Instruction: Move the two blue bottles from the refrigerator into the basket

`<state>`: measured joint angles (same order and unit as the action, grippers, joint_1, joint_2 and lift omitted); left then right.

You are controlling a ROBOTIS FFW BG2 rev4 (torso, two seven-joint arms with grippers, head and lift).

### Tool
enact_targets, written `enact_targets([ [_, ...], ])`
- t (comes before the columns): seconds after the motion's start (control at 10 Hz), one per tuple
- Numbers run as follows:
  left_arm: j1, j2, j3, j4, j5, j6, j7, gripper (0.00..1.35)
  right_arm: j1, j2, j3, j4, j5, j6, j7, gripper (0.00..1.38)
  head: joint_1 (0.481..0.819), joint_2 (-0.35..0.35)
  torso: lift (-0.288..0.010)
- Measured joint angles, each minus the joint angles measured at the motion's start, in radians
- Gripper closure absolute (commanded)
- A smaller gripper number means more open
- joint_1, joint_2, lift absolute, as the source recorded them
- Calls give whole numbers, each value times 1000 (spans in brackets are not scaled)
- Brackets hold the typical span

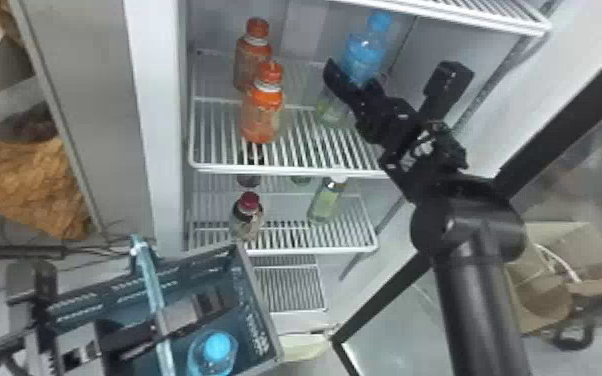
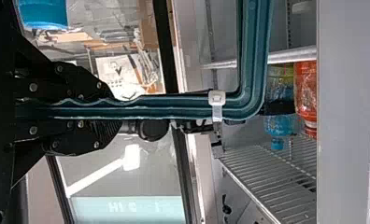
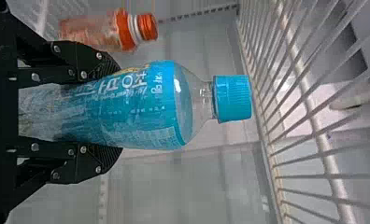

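Observation:
My right gripper (image 1: 352, 90) is inside the refrigerator, shut around a blue bottle (image 1: 365, 55) above the upper shelf, the bottle tilted slightly. In the right wrist view the blue bottle (image 3: 141, 107) lies between the fingers of the right gripper (image 3: 87, 109), cap outward. Another blue bottle (image 1: 213, 352) rests inside the dark teal basket (image 1: 265, 320) at the lower left. My left gripper (image 1: 135, 340) is at the basket's handle. In the left wrist view the left gripper (image 2: 89, 108) is closed on the basket handle (image 2: 174, 106).
Two orange bottles (image 1: 263, 110) stand on the upper wire shelf (image 1: 290, 171), left of the right gripper. A dark bottle with a red cap (image 1: 247, 215) and a green bottle (image 1: 326, 200) are on the shelf below. The open refrigerator door (image 1: 395, 290) is at the right.

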<state>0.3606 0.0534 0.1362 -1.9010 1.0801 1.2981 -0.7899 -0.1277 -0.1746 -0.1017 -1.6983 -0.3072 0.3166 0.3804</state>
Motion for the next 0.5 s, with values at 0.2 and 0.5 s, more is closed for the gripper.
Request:
enact_targets([
  [0.2, 0, 3, -6, 0, 7, -5, 0, 1202, 76, 1, 0, -107, -30, 17, 16, 1277, 695, -270, -10],
  [0.5, 2, 5, -10, 0, 14, -10, 1, 1202, 218, 1, -14, -308, -79, 65, 34, 1277, 695, -260, -10],
])
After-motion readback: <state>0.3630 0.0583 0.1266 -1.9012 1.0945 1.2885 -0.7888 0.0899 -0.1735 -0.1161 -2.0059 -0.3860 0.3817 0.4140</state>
